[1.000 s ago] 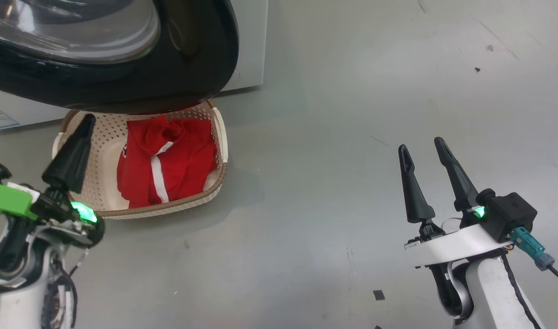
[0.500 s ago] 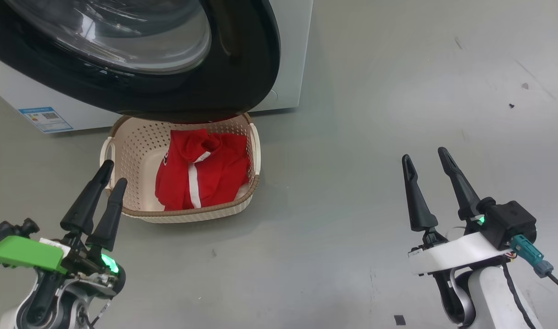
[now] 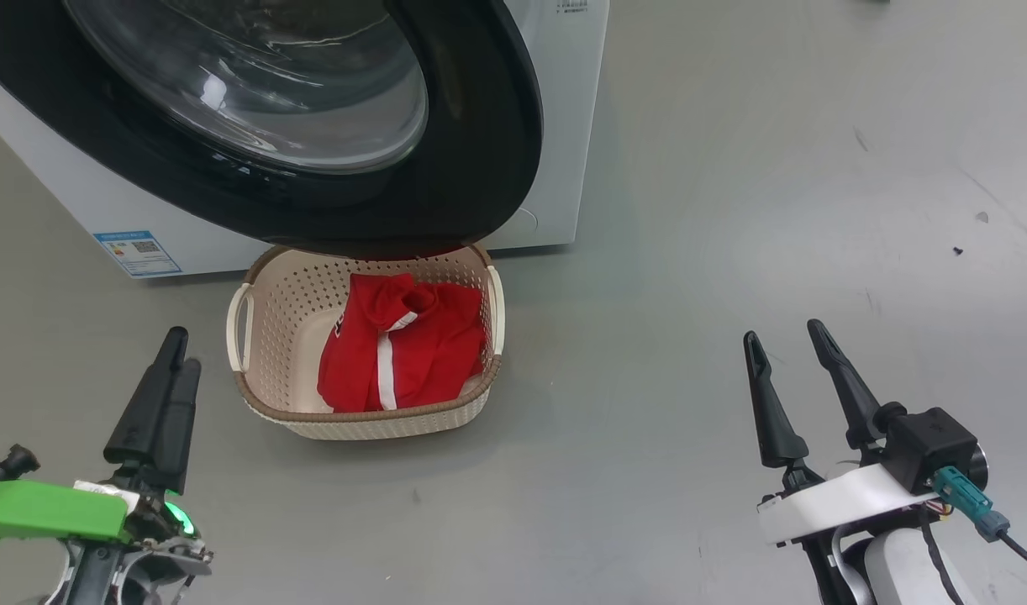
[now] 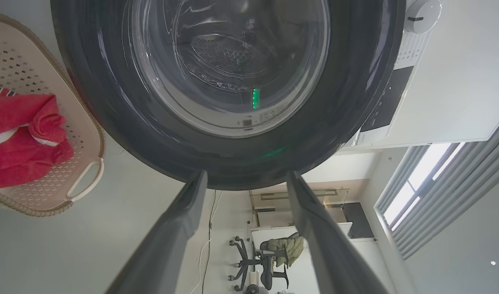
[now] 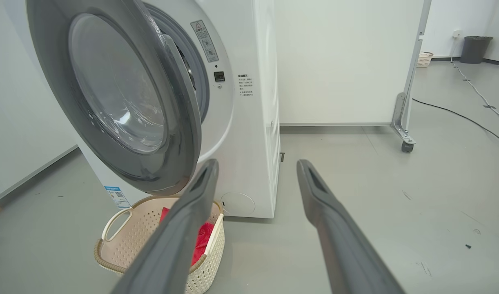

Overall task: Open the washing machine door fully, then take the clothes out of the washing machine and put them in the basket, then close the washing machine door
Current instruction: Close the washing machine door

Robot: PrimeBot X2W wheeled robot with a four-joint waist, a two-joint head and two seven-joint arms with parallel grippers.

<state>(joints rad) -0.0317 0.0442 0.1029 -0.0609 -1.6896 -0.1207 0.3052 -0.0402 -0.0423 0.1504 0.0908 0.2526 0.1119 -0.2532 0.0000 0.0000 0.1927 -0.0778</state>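
The washing machine door (image 3: 488, 126) stands swung out from the white washing machine (image 3: 568, 118), its black ring overhanging the far rim of the basket (image 3: 371, 424). The red clothes (image 3: 404, 353) lie bunched in the basket's right half. My left gripper (image 3: 181, 353) is low on the left, apart from the basket's left handle. In the left wrist view the left gripper (image 4: 246, 175) is open and empty, pointing at the door (image 4: 355, 102). My right gripper (image 3: 782, 334) is open and empty at the far right; the right wrist view shows this gripper (image 5: 257, 163) facing the machine (image 5: 253, 122).
Grey floor lies between the basket and the right arm. A blue label (image 3: 135, 252) marks the machine's lower front. Behind the machine stand a white panel on casters (image 5: 404, 141), a floor cable (image 5: 457, 116) and a dark bin (image 5: 476, 49). An office chair (image 4: 249, 261) is farther off.
The head camera has shifted, bringing more of the door and machine into view. My left gripper went from shut to open and drew back from the basket's left rim. The clothes stayed in the basket.
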